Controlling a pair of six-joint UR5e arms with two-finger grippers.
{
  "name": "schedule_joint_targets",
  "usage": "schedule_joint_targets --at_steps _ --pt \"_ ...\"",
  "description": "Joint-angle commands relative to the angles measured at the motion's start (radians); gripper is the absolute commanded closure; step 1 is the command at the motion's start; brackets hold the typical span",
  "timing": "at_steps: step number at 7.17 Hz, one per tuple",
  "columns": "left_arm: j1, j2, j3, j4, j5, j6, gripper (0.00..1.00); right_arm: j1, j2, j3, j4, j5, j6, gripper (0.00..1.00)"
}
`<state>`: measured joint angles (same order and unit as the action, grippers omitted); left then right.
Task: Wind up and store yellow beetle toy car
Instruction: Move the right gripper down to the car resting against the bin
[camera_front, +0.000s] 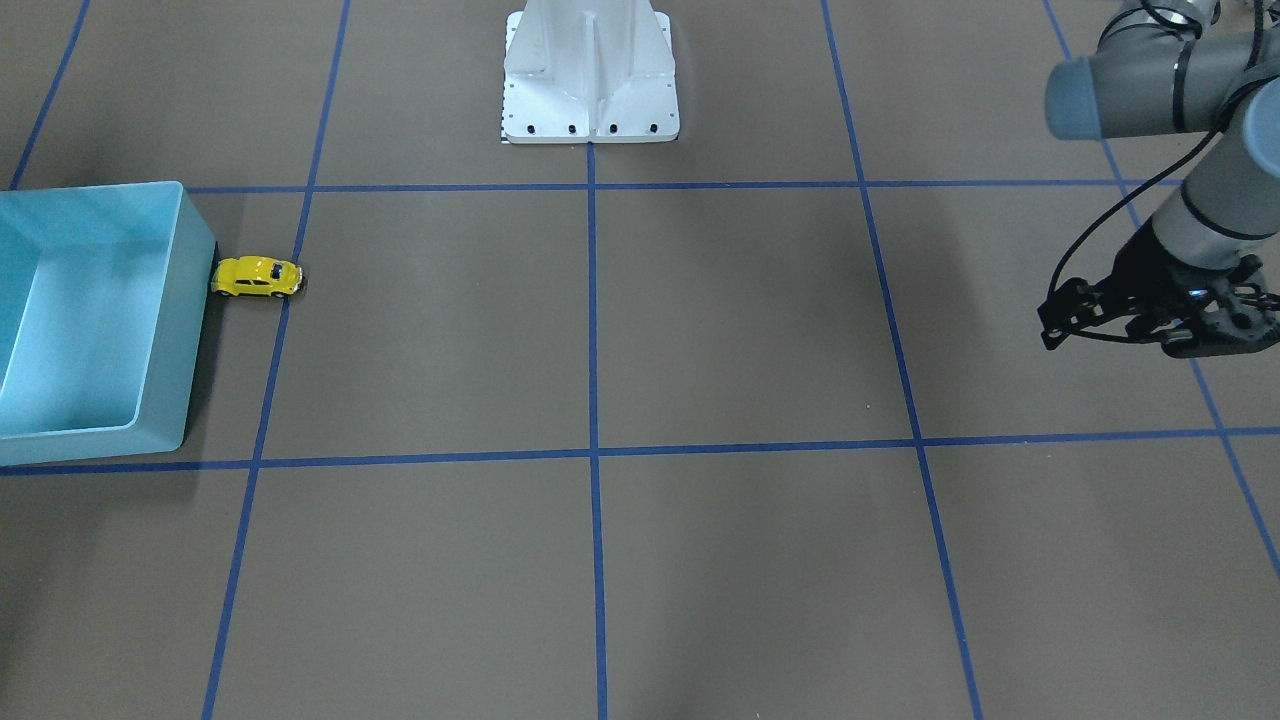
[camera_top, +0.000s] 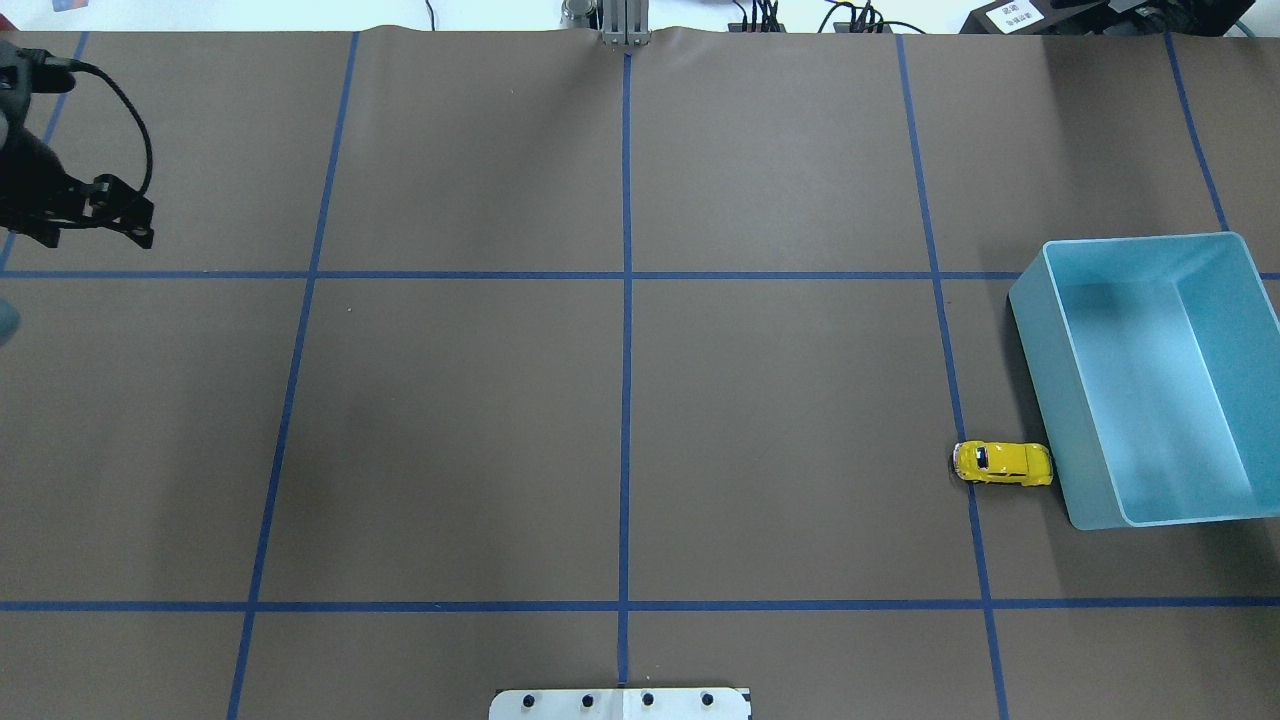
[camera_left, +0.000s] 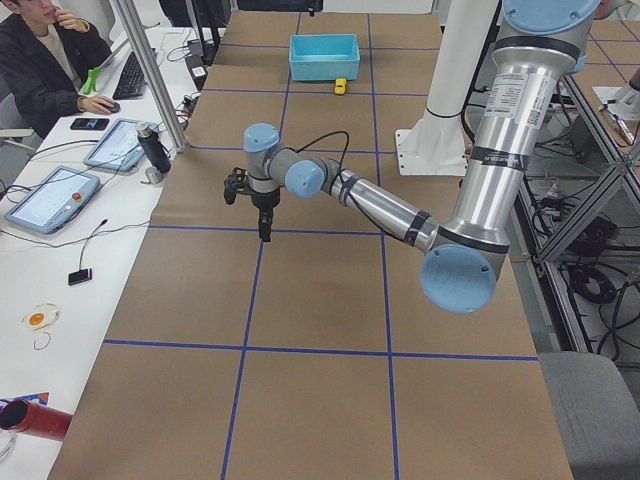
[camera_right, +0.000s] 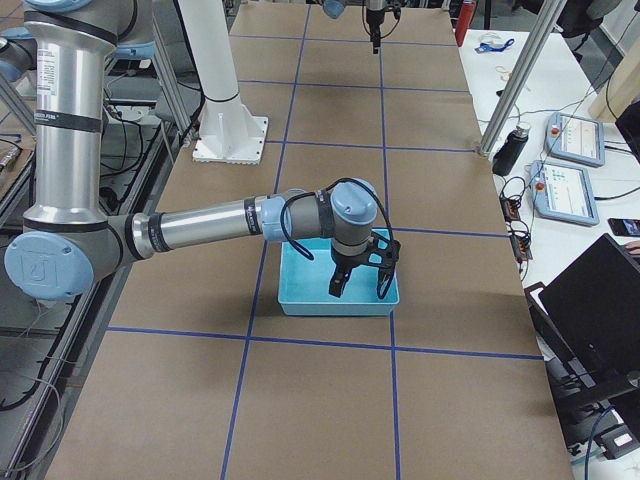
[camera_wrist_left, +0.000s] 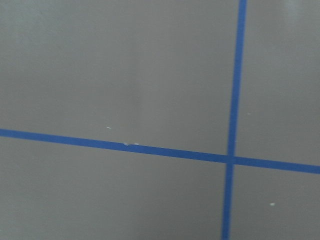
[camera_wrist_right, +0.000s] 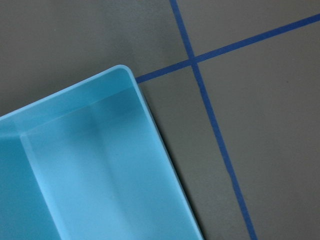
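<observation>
In the overhead view the yellow beetle toy car (camera_top: 1002, 463) sits hard against the light blue bin (camera_top: 1046, 390) at right, whose wall blocks that side, while its top and left side face open brown table (camera_top: 620, 420), the left gripper (camera_top: 95, 212) hanging far off at upper left

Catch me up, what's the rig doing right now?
Nothing is held at the moment. The yellow beetle toy car sits on the table against the outside wall of the light blue bin, not in it. The right claw hangs over the bin; it is open. The left claw is off at the far end of the table, nothing near it.
</observation>
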<state>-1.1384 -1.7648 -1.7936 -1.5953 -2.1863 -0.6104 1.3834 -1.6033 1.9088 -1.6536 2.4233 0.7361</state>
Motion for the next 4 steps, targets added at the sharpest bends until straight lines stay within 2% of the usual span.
schedule_joint_targets --at_steps 1,2,4 --pt "-0.111 0.098 -0.001 -0.003 -0.05 0.215 0.0 -0.081 0.038 0.029 0.009 0.002 0.273 0.02" --pt "-0.139 0.122 -0.003 -0.003 -0.052 0.271 0.0 -0.107 0.051 0.029 0.041 0.002 0.43 0.01" --pt "-0.19 0.204 -0.012 -0.05 -0.07 0.369 0.0 -0.185 0.048 0.029 0.179 -0.01 0.773 0.01"
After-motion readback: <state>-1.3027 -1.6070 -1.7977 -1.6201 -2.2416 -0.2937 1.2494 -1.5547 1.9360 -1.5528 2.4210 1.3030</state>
